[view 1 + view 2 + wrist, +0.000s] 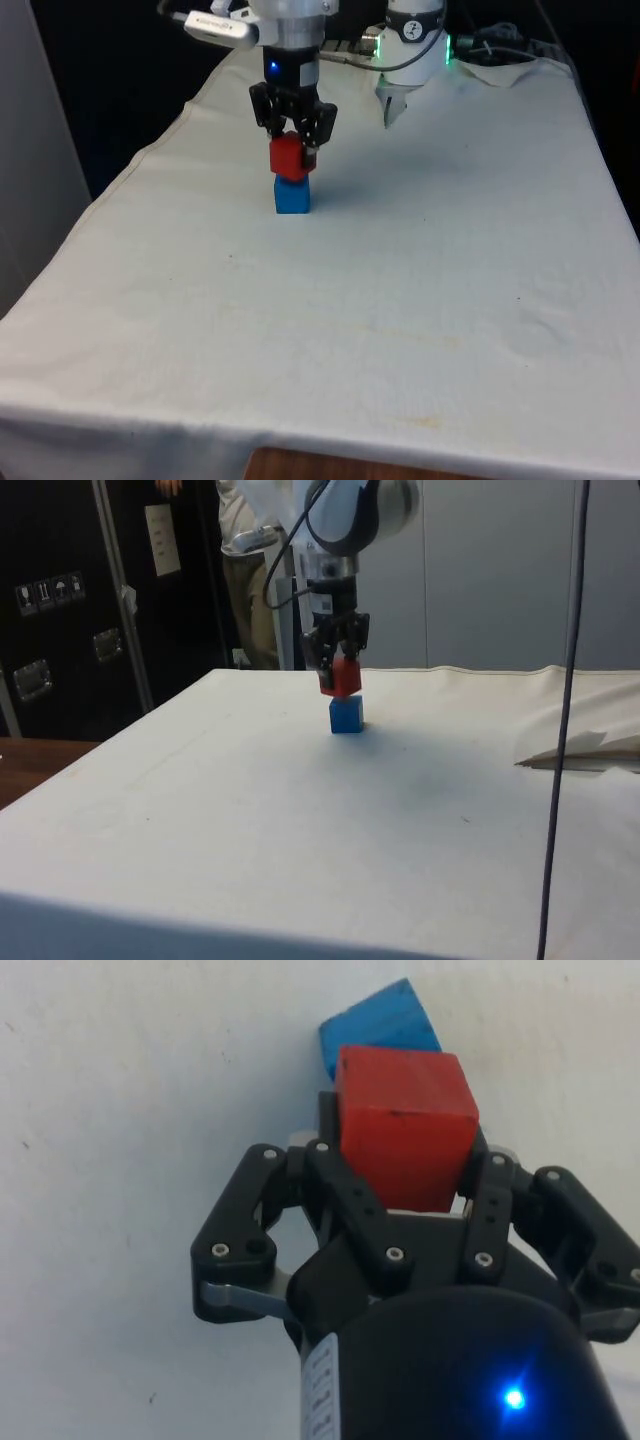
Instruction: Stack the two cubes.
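A blue cube (pixel 292 196) (pixel 346 716) (pixel 380 1026) rests on the white cloth toward the far end of the table. Directly over it is a red cube (pixel 289 157) (pixel 339 677) (pixel 405 1120), and my black gripper (pixel 292 150) (pixel 339 672) (pixel 400 1165) is shut on it from above. In the front view the red cube's underside is close to the blue cube's top; whether its weight rests there I cannot tell. In the side view the red cube looks slightly turned relative to the blue one.
The white cloth (pixel 400 300) covers the table. The pointed tip of another arm's gripper shows at the side view's right, and a dark cable (pixel 560 730) hangs in front of that camera. A person (pixel 250 570) stands behind the table.
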Controlling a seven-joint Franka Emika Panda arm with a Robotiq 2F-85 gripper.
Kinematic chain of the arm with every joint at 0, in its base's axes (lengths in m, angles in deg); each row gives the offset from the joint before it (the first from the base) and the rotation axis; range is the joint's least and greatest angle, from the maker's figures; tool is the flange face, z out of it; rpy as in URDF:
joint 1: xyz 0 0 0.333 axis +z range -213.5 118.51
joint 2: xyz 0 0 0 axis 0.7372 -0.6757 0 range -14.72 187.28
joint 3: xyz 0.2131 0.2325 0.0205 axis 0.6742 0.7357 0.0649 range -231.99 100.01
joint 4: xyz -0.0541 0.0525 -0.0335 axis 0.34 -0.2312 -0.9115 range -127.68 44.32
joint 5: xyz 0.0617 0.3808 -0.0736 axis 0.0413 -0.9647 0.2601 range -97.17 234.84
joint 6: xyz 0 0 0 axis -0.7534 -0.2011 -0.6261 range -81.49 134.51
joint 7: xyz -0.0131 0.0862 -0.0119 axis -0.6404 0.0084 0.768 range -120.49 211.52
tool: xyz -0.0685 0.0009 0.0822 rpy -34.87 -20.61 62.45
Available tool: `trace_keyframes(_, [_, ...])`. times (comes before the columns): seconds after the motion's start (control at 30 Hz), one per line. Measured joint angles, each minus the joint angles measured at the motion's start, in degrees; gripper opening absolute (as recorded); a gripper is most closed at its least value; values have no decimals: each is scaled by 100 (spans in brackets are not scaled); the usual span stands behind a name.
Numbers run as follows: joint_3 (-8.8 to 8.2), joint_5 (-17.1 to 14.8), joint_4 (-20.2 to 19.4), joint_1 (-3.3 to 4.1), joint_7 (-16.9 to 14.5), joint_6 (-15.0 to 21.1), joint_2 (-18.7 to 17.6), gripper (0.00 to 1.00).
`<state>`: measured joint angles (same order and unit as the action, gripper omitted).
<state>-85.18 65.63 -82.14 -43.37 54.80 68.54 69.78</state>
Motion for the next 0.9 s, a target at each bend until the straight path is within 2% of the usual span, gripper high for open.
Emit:
trace_keyframes(0.2, [-6, -86, 23, -6, -23, 6, -63, 0])
trace_keyframes(0.3, [-29, -229, 23, -23, -160, 6, -92, 0])
trace_keyframes(0.57, [-34, -378, 23, -57, -286, 0, -109, 0])
trace_keyframes(0.9, [-34, -831, 109, -63, -544, -11, -258, 0])
